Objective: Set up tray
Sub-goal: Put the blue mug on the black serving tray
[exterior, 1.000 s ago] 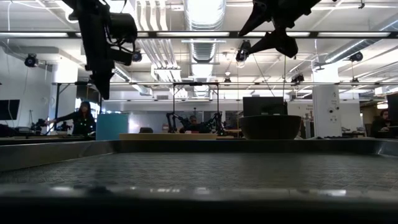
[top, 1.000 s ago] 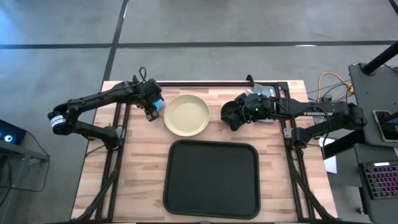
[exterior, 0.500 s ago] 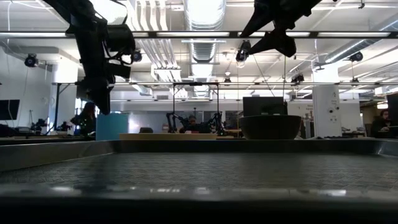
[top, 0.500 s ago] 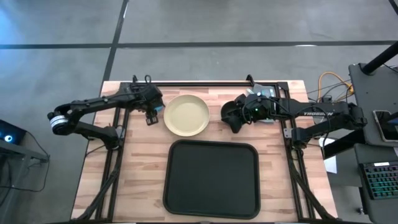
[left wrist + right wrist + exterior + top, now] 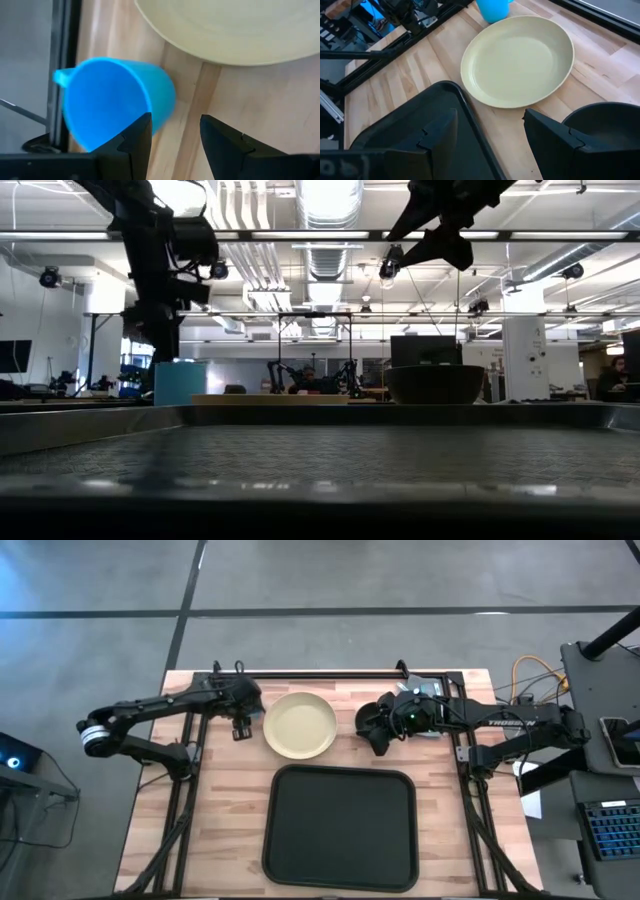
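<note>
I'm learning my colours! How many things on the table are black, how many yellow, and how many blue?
Black: 2, the tray and the bowl
Yellow: 1, the plate
Blue: 1, the cup
Total: 4

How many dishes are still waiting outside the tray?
3: a blue cup under the left arm, a yellow plate behind the tray, a dark bowl under the right arm. Others may be hidden.
</note>
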